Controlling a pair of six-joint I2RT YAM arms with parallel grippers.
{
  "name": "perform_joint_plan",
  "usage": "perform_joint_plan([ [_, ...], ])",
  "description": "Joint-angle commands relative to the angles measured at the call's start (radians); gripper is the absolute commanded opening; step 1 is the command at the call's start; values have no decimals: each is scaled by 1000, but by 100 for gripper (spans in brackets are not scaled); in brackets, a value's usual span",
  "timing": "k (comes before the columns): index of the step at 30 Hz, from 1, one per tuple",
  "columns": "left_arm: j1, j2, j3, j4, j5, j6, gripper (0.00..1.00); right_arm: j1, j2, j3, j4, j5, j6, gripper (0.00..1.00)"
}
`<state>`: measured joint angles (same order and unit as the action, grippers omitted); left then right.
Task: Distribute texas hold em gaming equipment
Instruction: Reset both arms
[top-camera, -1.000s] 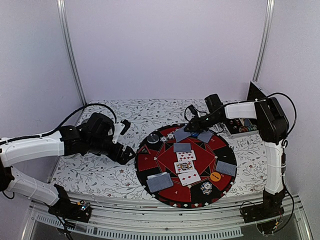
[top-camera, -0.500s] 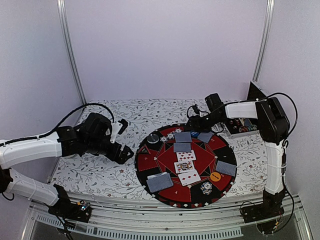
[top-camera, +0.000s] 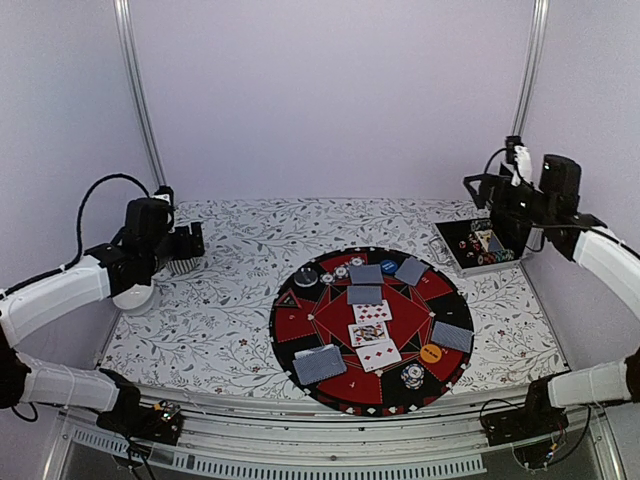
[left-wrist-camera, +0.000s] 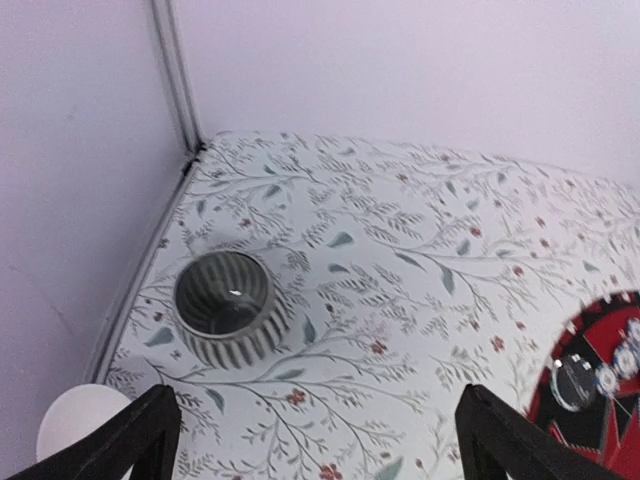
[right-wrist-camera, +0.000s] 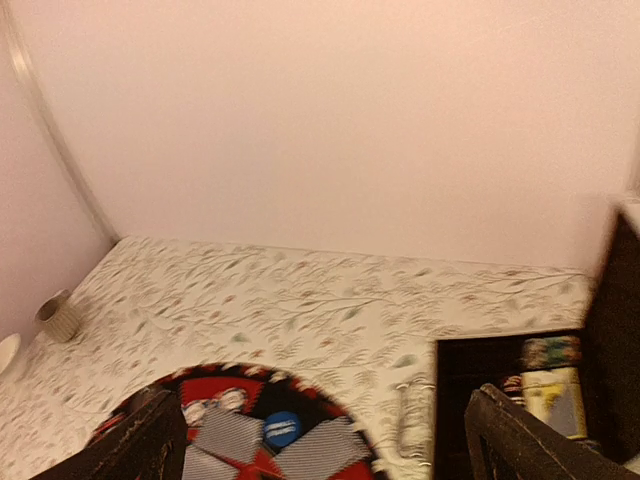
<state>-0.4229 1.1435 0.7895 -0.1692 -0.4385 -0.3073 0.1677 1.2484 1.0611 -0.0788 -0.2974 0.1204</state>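
Fingers of the left gripper (left-wrist-camera: 318, 440) are standing spread, empty, over open tablecloth (left-wrist-camera: 420, 250), a striped cup (left-wrist-camera: 227, 308) ahead of its left finger. Right gripper (right-wrist-camera: 325, 445) is hanging released, cards (right-wrist-camera: 232, 435) lying ahead on the mat (top-camera: 295, 325); only overhead is showing the near-rim chips (top-camera: 412, 376).

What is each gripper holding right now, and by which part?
Nothing is held. The left gripper and the right gripper both stand wide open and empty.
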Motion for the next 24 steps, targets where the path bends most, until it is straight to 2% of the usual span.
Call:
perform_joint_plan([
  [1,38,-33,-194,375,-291,79,98,-150,-195,-390,344,163,-45,99],
  [4,57,-24,-330,626,-341,185,98,-192,-280,-593,558,323,-68,99],
  [6,72,-7,-396,750,-322,230,98,-208,-282,-686,680,343,-50,99],
  [13,133,137,-586,1208,-218,333,98,-209,-34,-898,1153,291,-53,99],
  [14,135,137,-585,1204,-196,328,98,-210,13,-920,1244,297,-64,99],
  [17,189,164,-626,1366,-40,309,98,-212,94,-931,1400,254,-95,99],
  [18,207,184,-610,1356,-35,297,98,-212,130,-919,1399,225,-104,99],
  [19,218,192,-570,1275,-35,274,98,-212,184,-916,1423,191,-109,99],
  [21,244,217,-520,1203,49,277,98,-212,305,-942,1629,143,-151,99],
  [24,249,263,-456,1132,105,301,98,-213,280,-908,1526,136,-153,99],
])
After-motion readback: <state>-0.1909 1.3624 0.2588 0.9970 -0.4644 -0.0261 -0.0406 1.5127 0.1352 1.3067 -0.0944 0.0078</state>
